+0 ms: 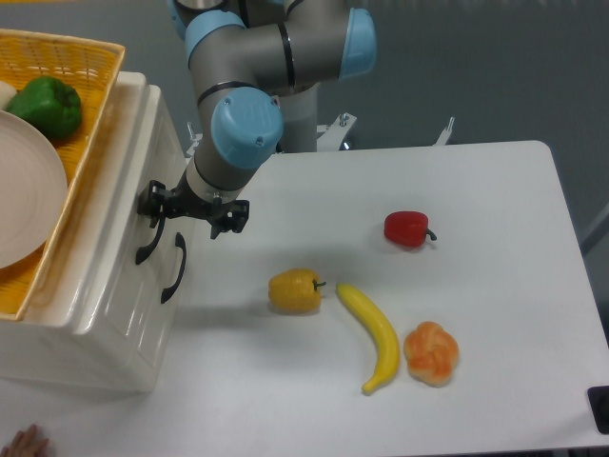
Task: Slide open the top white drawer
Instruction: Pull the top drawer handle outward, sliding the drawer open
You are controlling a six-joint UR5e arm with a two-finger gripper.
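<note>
A glossy white cabinet [105,286] stood at the left edge of the white bench [476,238]. The top white drawer [143,124] formed its upper part, its front panel facing right and carrying a curved black handle [149,243]. The lower drawer front sat just beneath, with its own black handle [174,269]. The top drawer looked shut or very nearly so, its front roughly level with the lower one.

The arm reached down from the back, and the fingers [152,203] sat right at the upper end of the top handle. They were spread, not pinching the handle.

A yellow wicker basket [90,143] rested on top of the cabinet, holding a pale plate [24,190] and a green pepper [46,105]. Well apart on the bench lay a yellow pepper [295,290], a banana [373,335] just beside it, an orange pastry-like item [432,353] close to the banana's lower end, and a red pepper [408,228] farther back.
</note>
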